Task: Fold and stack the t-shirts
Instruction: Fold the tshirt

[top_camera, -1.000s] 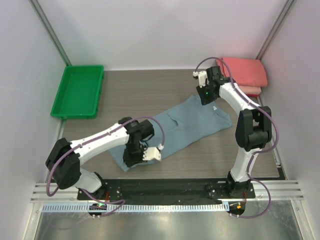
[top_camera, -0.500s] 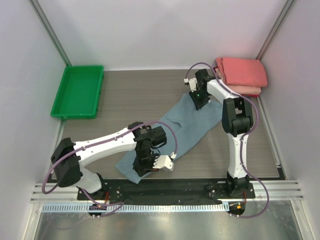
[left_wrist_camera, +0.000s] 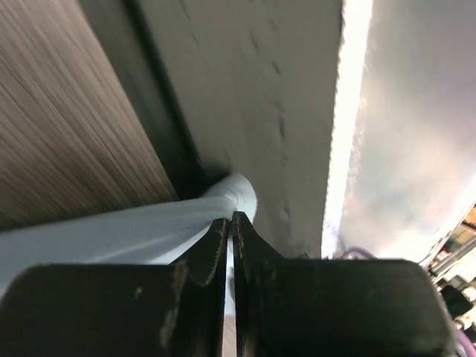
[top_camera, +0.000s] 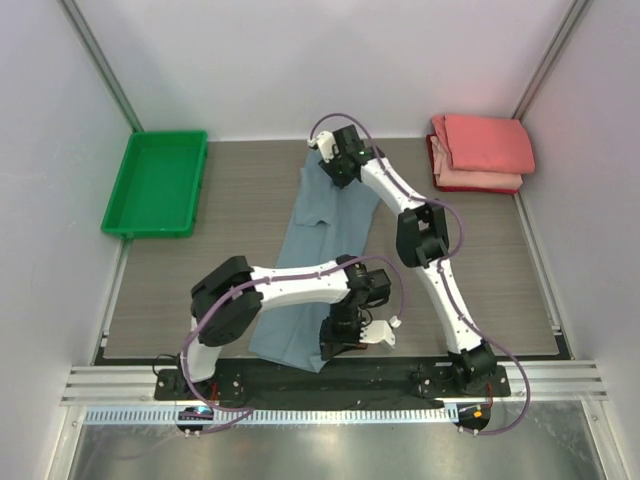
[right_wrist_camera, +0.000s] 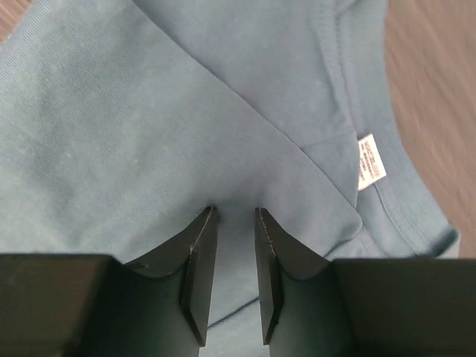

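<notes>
The blue-grey t-shirt [top_camera: 310,230] lies stretched in a long strip from the back middle of the table to its near edge. My right gripper [top_camera: 337,172] is at the far end, just beside the white neck label [right_wrist_camera: 370,162]. Its jaws [right_wrist_camera: 234,212] stand a narrow gap apart, with the cloth lying beneath them. My left gripper [top_camera: 330,348] is at the near end by the hem. It [left_wrist_camera: 230,217] is shut on a rolled edge of the cloth [left_wrist_camera: 111,234]. Folded coral-pink t-shirts [top_camera: 485,150] are stacked at the back right.
A green tray [top_camera: 157,180] sits at the back left corner. The black base plate [top_camera: 400,375] and a metal rail run along the near edge, right under my left gripper. White walls close in the table on three sides.
My right gripper swept left from beside the pink stack to the back middle. My left gripper slid right along the near edge. The shirt turned from a diagonal to nearly front-to-back.
</notes>
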Tool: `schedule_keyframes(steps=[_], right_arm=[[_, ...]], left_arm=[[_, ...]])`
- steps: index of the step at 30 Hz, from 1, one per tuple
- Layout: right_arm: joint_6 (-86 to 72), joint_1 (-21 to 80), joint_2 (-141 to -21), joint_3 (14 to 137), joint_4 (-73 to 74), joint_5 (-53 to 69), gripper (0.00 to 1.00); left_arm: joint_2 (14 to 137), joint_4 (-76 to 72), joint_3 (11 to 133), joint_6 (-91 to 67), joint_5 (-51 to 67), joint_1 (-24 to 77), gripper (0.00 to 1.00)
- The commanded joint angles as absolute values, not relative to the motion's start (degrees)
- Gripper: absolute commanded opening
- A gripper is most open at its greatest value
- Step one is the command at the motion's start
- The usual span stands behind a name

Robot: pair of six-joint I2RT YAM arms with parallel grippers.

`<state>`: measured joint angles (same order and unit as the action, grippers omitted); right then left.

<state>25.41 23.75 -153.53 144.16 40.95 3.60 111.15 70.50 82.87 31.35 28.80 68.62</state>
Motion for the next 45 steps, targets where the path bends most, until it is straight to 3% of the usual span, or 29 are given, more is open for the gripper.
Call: schedule_keyframes(steps=[1,6,8,15,19,23,34,45], right_arm=[[26.2,25.1,-157.2,144.1,30.7,3.7,0.34],[24.5,25.3,-155.1,144.0,24.8,6.2,0.4],[22.2,24.9,-152.5,142.6,24.5,6.7,0.43],[16.4,23.4,-134.4,132.9,23.3,8.0,0.5],[17.0,22.9,-129.7,124.7,23.3,7.3,0.5],[16.9,22.0,-129.1,119.5,23.6,6.6,0.5],[17.3,21.0,-137.4,121.0,23.9,5.5,0.49],[20.5,20.7,-151.7,133.8,24.2,6.2,0.48]], left_arm=[[115.0,69.1,87.8,29.4,33.9,69.5,0.04],[118.0,65.1,92.3,25.6,30.9,68.9,0.16],[116.6,65.2,95.8,24.3,28.5,68.3,0.3],[110.0,68.6,103.2,23.2,27.7,66.2,0.41],[110.1,66.6,94.6,23.8,26.3,65.6,0.25],[109.8,58.1,85.1,23.1,24.4,65.1,0.18],[115.5,49.0,75.8,22.3,23.2,64.6,0.17],[125.2,49.7,85.4,23.6,23.8,64.2,0.17]])
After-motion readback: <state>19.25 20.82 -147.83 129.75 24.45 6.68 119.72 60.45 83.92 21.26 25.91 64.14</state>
